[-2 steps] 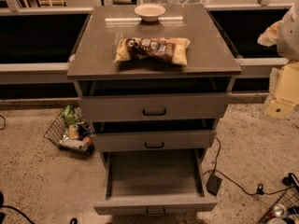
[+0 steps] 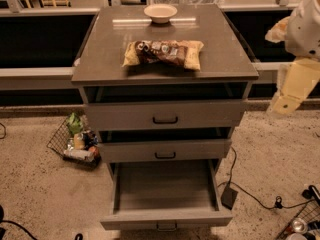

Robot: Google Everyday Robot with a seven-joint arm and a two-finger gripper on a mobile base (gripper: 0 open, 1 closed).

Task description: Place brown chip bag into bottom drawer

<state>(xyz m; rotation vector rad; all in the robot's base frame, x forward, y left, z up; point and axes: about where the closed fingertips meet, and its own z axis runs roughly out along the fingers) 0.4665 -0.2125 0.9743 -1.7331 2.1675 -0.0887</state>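
Note:
The brown chip bag (image 2: pixel 164 53) lies flat on the cabinet top (image 2: pixel 100 64), near its front middle. The bottom drawer (image 2: pixel 165 189) is pulled out wide, and its tray holds nothing. My arm comes in at the right edge of the view. Its cream end part with the gripper (image 2: pixel 287 100) hangs beside the cabinet's right side above the height of the cabinet top. It is apart from the bag and holds nothing that I can see.
A small beige bowl (image 2: pixel 160 13) stands at the back of the cabinet top. The top drawer (image 2: pixel 165 115) and middle drawer (image 2: pixel 165 150) are slightly ajar. A wire basket of items (image 2: pixel 75 143) lies on the floor at left. Cables and a power brick (image 2: pixel 229 196) lie at right.
The arm's cream end part has shifted slightly left and up toward the cabinet. The bag, bowl and drawers have not moved.

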